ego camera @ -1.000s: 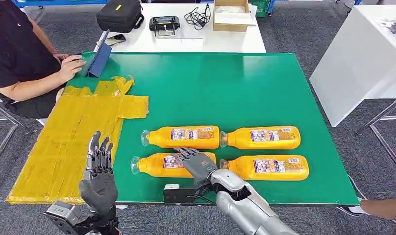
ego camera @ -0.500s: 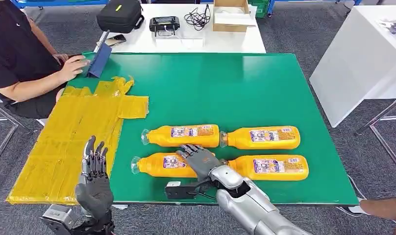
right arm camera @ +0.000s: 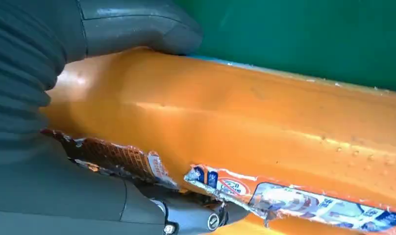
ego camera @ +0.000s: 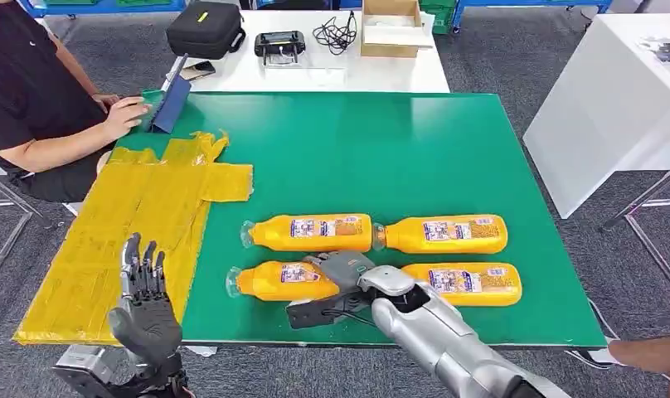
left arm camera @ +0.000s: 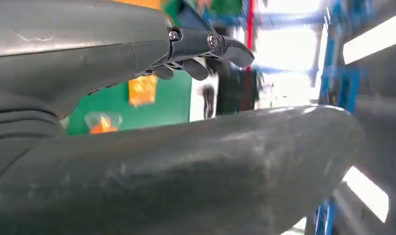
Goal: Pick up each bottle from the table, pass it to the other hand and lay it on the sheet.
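Four orange bottles lay on their sides in a two-by-two block on the green table (ego camera: 448,149), caps pointing toward the robot's left. The right hand (ego camera: 342,270) was wrapped around the near-left bottle (ego camera: 282,281) at its base end, that bottle resting on the table; right wrist view showed the thumb (right arm camera: 137,29) over the orange body and fingers under the torn label, so a closed grasp on it. Far-left bottle (ego camera: 308,233) sat just beyond it, far-right bottle (ego camera: 441,233) and near-right bottle (ego camera: 463,283) alongside, the silver forearm crossing the near-right one's cap end. The left hand (ego camera: 143,307) was held up off the near-left table corner, palm up-ish, fingers straight and apart, holding nothing. The yellow sheet (ego camera: 133,224) covered the table's left side and overhung the edge, no bottle on it. A person's hand (ego camera: 126,113) rested by a blue tablet stand (ego camera: 169,101) at the far-left corner. On the white table (ego camera: 381,73) behind: black case (ego camera: 204,26), handheld controller (ego camera: 279,43), coiled cable (ego camera: 336,30), open cardboard box (ego camera: 390,23).
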You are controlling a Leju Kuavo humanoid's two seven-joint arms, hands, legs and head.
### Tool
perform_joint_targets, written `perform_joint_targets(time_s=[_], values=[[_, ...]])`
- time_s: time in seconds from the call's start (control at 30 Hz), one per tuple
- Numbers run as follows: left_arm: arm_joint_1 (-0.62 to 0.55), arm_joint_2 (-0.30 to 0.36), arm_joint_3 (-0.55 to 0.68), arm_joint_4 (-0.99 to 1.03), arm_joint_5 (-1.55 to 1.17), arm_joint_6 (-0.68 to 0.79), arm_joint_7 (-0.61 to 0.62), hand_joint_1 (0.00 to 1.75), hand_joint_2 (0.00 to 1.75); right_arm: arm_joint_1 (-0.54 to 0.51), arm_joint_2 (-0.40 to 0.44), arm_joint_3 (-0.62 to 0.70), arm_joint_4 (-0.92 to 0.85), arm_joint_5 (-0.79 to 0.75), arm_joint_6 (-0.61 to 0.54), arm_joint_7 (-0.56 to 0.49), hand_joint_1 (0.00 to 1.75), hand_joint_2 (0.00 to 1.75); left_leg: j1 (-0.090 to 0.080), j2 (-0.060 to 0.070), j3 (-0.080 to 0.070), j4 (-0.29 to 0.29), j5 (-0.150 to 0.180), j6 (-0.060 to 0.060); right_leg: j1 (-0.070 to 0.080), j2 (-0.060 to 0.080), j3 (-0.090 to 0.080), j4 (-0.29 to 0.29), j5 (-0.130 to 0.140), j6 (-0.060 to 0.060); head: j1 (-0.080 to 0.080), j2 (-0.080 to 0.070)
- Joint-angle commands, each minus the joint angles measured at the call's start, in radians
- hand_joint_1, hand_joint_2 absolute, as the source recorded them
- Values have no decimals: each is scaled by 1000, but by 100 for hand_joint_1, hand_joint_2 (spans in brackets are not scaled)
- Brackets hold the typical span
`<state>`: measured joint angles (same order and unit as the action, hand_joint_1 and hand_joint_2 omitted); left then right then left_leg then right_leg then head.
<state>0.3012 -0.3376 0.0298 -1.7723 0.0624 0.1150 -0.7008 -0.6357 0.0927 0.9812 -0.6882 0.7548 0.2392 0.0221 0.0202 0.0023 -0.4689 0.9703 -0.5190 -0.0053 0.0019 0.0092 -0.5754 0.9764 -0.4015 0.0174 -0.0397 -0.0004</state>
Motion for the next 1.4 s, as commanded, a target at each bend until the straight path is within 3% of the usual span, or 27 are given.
perform_joint_targets(time_s=[0.03,0.13,0.3,0.33,0.37,0.47,0.57,0.73,0.97,1.27,1.4], values=[[-52,-11,57,114,129,103,3,0,0,46,-111,-1,76,-178,-12,9,175,175,-1,-6,3,-4,2,2,-1,-7,5,-5,1,1,0,0],[-66,-11,42,131,163,85,3,0,0,123,-92,-190,-4,-390,-140,-146,175,175,-1,-8,4,-4,3,2,0,-8,6,-5,1,1,0,0],[-70,-11,36,134,169,88,3,0,0,140,-85,-211,-23,-412,-162,-167,175,175,-2,-4,5,-2,1,2,-1,-4,7,-3,0,1,1,0],[-70,-11,36,134,169,88,3,0,175,140,-85,-211,-23,-412,-162,-167,175,175,-2,-2,5,-2,0,1,-1,-2,7,-2,0,1,0,0],[-77,-11,16,177,156,134,3,0,175,232,-63,-303,-138,-500,-242,-266,175,175,-1,-1,5,-3,1,2,-1,-2,6,-4,1,0,0,0],[-79,-11,6,215,220,191,3,0,175,406,-35,-408,-421,-550,-338,-358,175,175,-1,-4,7,-5,1,1,-1,-6,8,-5,-1,0,0,0],[-66,-7,4,241,237,49,29,0,175,474,5,-461,-583,-552,-358,-398,175,175,0,-3,3,-3,-1,1,0,-3,3,-2,-1,0,0,0],[-62,2,-14,258,220,-88,57,0,175,485,38,-485,-608,-560,-338,-446,175,175,1,-2,-7,-1,-1,1,0,-2,-8,0,-1,1,0,0],[-47,15,-86,244,109,-267,15,0,175,446,76,-360,-560,-463,-284,-459,175,175,0,0,-7,-2,-1,1,-1,0,-6,-1,-1,1,0,0],[-41,-6,-81,211,49,-358,3,0,175,397,86,-296,-463,-444,-256,-439,175,175,0,1,-7,-2,-1,1,-1,1,-7,-1,0,1,0,0],[-41,-11,-66,210,46,-374,3,0,175,369,102,-205,-369,-396,-225,-410,175,175,0,2,-6,-3,-1,2,-1,2,-6,-2,0,1,0,0]])
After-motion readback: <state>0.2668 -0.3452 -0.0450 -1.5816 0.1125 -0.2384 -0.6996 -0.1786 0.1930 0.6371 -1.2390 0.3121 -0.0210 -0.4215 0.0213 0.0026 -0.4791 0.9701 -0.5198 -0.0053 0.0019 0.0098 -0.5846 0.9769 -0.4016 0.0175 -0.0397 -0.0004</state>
